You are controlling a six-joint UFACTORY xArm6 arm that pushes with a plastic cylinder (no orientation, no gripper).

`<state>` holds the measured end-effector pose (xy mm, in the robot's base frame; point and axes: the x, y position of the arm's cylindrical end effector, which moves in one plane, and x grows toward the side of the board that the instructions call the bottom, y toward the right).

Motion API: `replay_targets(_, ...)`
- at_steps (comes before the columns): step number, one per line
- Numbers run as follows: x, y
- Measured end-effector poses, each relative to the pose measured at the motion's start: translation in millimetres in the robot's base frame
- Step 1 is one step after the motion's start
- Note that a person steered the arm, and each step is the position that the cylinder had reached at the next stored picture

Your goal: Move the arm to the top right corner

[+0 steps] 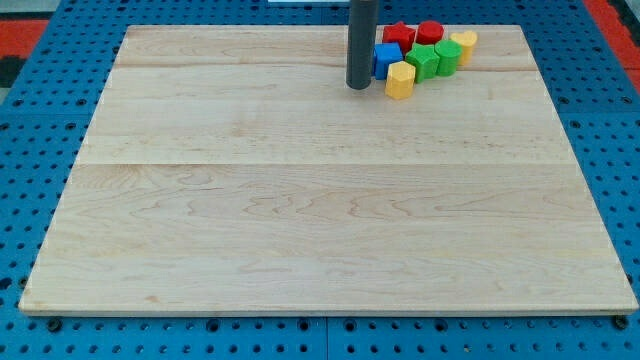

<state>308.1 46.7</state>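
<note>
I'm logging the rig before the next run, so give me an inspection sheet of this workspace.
Surface: wooden board, bare apart from one cluster near the view's top right.
Job's things: my tip rests just left of the blue block.
Clutter: red star block, red cylinder, two green blocks, yellow blocks, packed together.
Claw: nothing seen.
Cables: nothing seen.
Surroundings: blue perforated table; red patches at the top corners.
</note>
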Motion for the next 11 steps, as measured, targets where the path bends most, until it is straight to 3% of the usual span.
replay_targets(2, 3.4, 13.2)
replay_targets(4, 74.8, -14.7)
replay_targets(6, 100.4, 80.4)
replay_targets(8, 102.5, 126.3)
replay_targets(9, 90.4, 185.4)
replay_targets(10, 54.8, 220.1)
replay_targets(11, 17.1, 212.6)
